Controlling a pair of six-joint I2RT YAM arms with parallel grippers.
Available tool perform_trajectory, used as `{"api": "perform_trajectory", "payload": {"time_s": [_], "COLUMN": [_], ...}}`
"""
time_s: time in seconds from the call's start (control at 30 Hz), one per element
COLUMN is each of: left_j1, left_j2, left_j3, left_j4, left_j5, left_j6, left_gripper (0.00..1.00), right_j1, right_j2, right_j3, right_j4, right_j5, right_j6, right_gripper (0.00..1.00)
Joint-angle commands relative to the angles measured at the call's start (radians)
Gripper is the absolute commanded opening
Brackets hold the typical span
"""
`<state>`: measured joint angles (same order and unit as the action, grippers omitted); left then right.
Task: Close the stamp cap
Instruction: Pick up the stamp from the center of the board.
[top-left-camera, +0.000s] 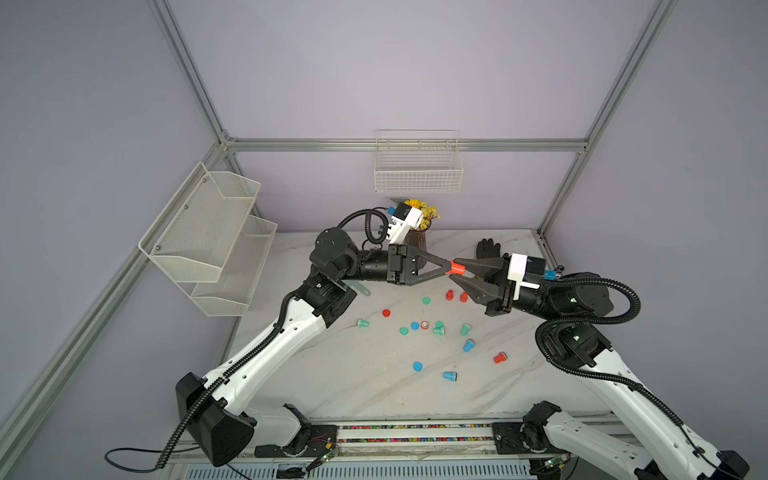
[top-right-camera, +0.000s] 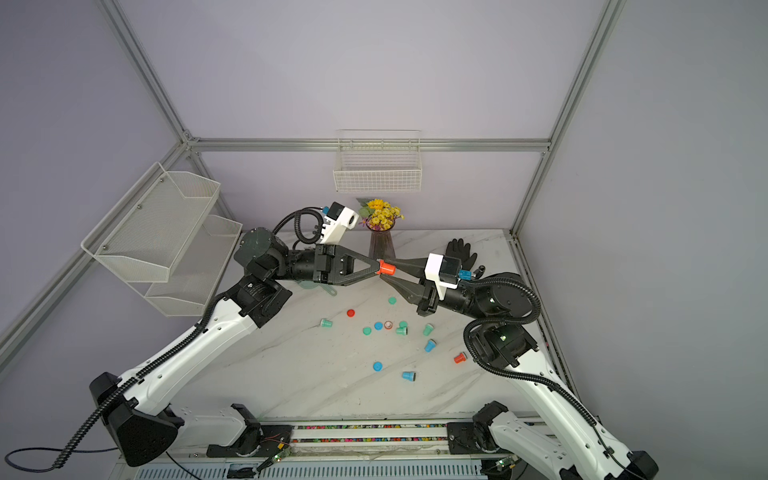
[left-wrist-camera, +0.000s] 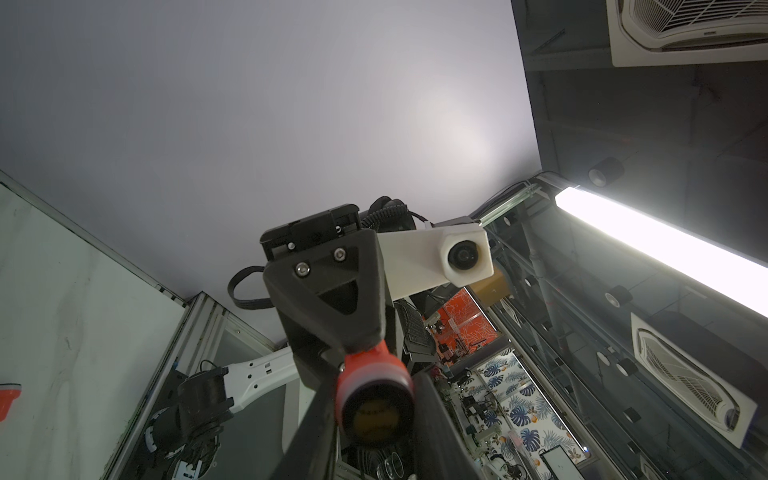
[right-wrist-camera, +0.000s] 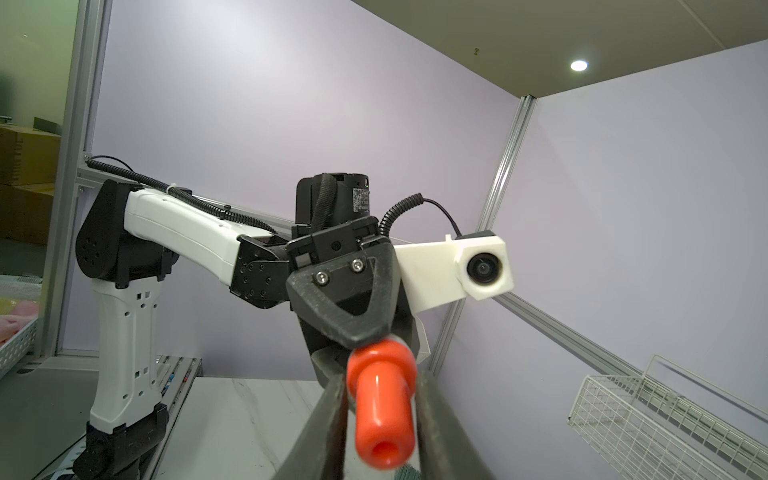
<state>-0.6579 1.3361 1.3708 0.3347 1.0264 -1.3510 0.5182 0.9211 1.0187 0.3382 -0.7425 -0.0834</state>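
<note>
Red stamp (top-left-camera: 458, 268) is held in the air over the far half of the tabletop (top-left-camera: 353, 374), lying level between the two arms. Left gripper (top-left-camera: 448, 267) is pinched tight on the stamp's wide flanged end. Right gripper (top-left-camera: 456, 270) is narrowly parted, one finger on each side of the slim handle end, but does not clasp it yet. In the left wrist view the wide end (left-wrist-camera: 374, 399) shows a dark round face; cap on or off not discernible. Loose stamps and caps (top-left-camera: 438, 330) lie scattered mid-tabletop below. Vase of yellow flowers (top-left-camera: 415, 239) stands at the far edge and a black glove (top-left-camera: 488, 249) lies near the far right corner.
</note>
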Motion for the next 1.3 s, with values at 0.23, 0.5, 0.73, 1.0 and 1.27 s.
{"api": "perform_trajectory", "payload": {"time_s": [0.23, 0.5, 0.73, 1.0, 1.27], "left_j1": [-0.005, 0.016, 0.094, 0.184, 0.184], "left_j2": [0.007, -0.004, -0.039, -0.073, 0.018], "left_j3": [0.031, 0.034, 0.028, 0.067, 0.113], "left_j4": [0.04, -0.085, -0.182, -0.725, -1.186], "left_j5": [0.02, -0.009, -0.059, -0.282, -0.745], "left_j6": [-0.007, 0.094, 0.205, 0.572, 0.872], "left_gripper": [0.0, 0.31, 0.62, 0.67, 0.66], "right_j1": [0.004, 0.003, 0.003, 0.004, 0.004], "right_j2": [-0.007, -0.011, -0.041, -0.049, 0.064], "right_j3": [0.015, 0.006, -0.034, -0.033, 0.037], "right_j4": [0.001, -0.017, -0.083, -0.319, -0.547], "right_j5": [0.022, 0.038, 0.06, 0.188, 0.398], "right_j6": [-0.019, -0.013, -0.001, 0.046, 0.205], "right_gripper": [0.23, 0.04, 0.02, 0.02, 0.0]}}
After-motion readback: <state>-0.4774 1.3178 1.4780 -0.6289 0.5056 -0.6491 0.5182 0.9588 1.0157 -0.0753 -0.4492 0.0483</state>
